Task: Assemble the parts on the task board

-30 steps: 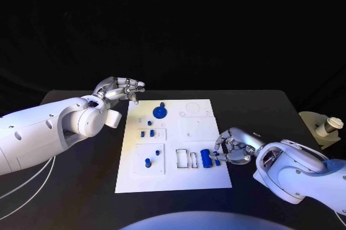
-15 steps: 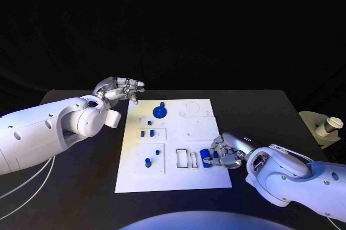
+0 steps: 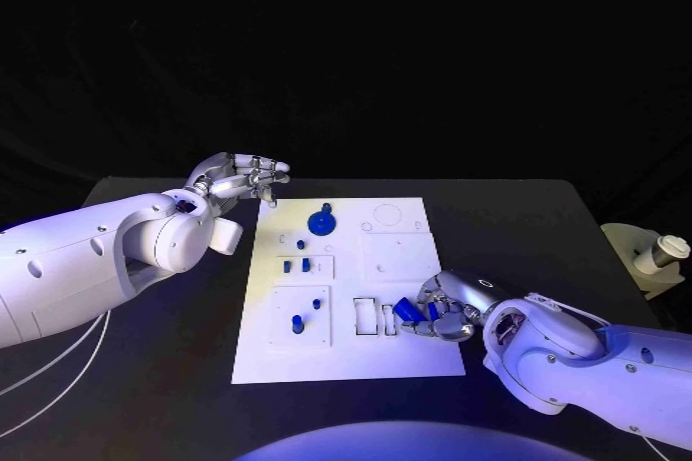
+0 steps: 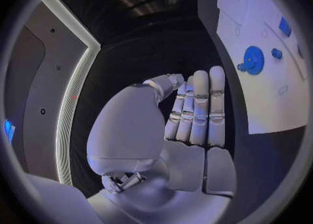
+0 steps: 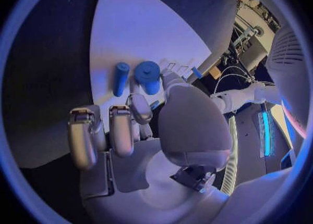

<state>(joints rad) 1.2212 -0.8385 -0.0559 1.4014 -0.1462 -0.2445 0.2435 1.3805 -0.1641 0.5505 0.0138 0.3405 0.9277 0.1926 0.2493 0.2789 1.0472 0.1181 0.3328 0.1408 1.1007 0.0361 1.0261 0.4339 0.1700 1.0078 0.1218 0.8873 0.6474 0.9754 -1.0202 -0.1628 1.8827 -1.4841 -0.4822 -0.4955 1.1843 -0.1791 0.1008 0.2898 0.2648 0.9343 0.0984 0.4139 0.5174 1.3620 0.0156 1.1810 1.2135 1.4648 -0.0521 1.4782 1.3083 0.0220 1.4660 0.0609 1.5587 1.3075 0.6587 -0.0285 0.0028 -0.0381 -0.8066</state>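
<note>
- The task board (image 3: 346, 291) is lying flat in the middle of the black tabletop (image 3: 519, 231), its long side running away from the robot, so that both arms can reach it from their own sides.
- The right hand (image 3: 440, 316) is working at the board's near right edge, curled over two loose blue parts beside the rectangular cut-outs (image 3: 378, 317); its fingers (image 5: 121, 130) are bending in round them.
- In the right wrist view a thick blue cylinder (image 5: 147, 76) is tilted up between the thumb and a finger, with a thinner blue peg (image 5: 120, 78) beside it. I cannot tell whether either one is truly pinched or only touched.
- My guess is that the hand is gathering one of these pieces to seat it in a nearby cut-out, which would explain the low, cupped posture.
- The left hand (image 3: 242, 178) is hovering off the board's far left corner, above the tabletop, with its fingers (image 4: 202, 107) lying straight and pressed together, holding nothing; it seems parked out of the way.
- A blue gear (image 3: 320, 223) is sitting near the board's far end, and small blue pegs (image 3: 297, 324) are standing in the left-hand blocks, apparently already seated.
- A pale stand with a small cup-like object (image 3: 663, 253) is resting off the tabletop's right side, well apart from the work.
</note>
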